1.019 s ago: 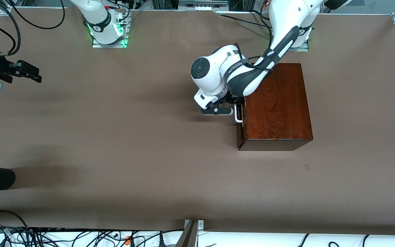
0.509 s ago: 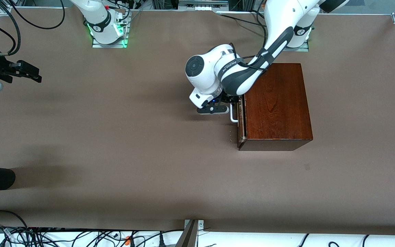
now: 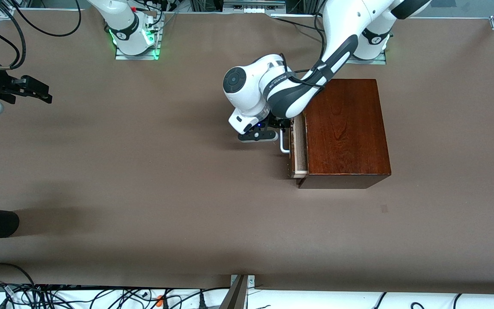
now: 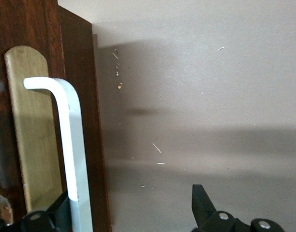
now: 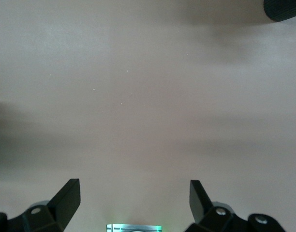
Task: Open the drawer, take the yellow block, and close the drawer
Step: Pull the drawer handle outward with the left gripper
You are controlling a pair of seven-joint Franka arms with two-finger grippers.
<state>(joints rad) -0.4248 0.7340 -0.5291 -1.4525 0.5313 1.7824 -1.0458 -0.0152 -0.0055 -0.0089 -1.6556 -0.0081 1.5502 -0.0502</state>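
**Drawer partly out, block not yet in sight**

Brown matting covers the whole bench [image 3: 144, 193], with cables trailing along its camera-side edge. Toward the left arm's end stands the wooden box [image 3: 345, 128], and its drawer [image 3: 298, 150] shows a narrow strip of pale wood, so opening is the step in hand and looks barely begun.

At the drawer's front, the left gripper [image 4: 133, 212] has its fingers spread wide. One finger [image 4: 44, 217] is hooked inside the white handle [image 4: 66, 140] and the other [image 4: 201, 205] is out over the mat, so it seems to drag the bar rather than pinch it. The right gripper [image 5: 133, 203] waits over the bench edge at the right arm's end, fingers wide, holding nothing.

No yellow block shows; it is presumably in the covered part of the drawer. The next move likely calls for a straight pull away from the box until the tray's inside is exposed.
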